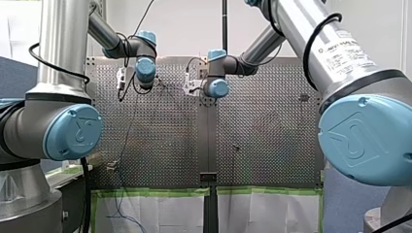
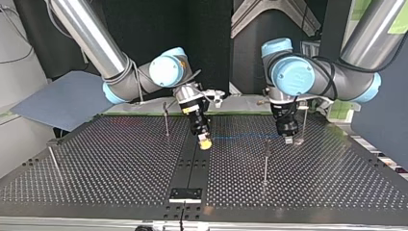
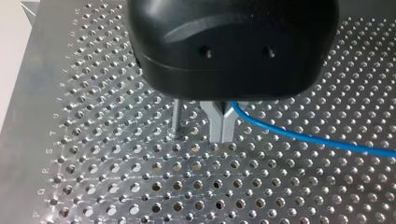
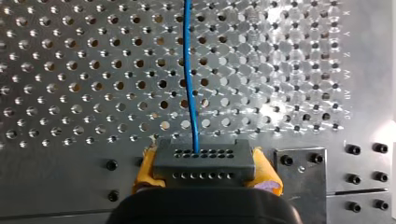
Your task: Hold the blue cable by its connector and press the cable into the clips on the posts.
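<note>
Above the table (image 4: 70, 70): right gripper (image 4: 205, 173) tight on connector (image 4: 204, 158), left gripper (image 3: 220, 128) seemingly on cable (image 3: 303, 137).

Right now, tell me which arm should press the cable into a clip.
Left, likely. My left claw pinches the blue cable right beside a post; my right claw is busy holding the connector.
</note>
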Controlling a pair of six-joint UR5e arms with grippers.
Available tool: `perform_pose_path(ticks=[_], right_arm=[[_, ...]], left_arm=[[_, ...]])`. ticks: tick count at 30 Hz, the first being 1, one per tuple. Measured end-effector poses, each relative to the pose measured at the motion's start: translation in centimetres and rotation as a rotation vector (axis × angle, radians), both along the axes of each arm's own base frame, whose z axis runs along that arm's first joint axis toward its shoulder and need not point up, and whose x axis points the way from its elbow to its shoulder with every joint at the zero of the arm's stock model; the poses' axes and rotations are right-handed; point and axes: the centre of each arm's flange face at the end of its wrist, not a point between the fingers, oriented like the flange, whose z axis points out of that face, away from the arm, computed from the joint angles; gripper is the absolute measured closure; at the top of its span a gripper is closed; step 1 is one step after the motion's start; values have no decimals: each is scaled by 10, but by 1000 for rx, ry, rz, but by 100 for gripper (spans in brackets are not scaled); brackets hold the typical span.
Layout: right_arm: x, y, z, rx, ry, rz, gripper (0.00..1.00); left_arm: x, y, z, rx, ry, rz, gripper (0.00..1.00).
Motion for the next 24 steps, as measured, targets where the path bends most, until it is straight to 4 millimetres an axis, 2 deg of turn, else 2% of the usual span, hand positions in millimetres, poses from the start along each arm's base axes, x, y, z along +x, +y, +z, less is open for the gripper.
perform_pose_path(ticks=[12, 20, 24], right_arm=[[-2, -7, -4, 4, 0, -9, 100], [-3, -15, 4, -8, -12, -18, 100], [-4, -22, 10, -16, -23, -26, 100]], left_arm=[[12, 7, 8, -15, -28, -3, 100], [34, 3, 8, -23, -20, -15, 100], [45, 9, 13, -45, -37, -9, 100]])
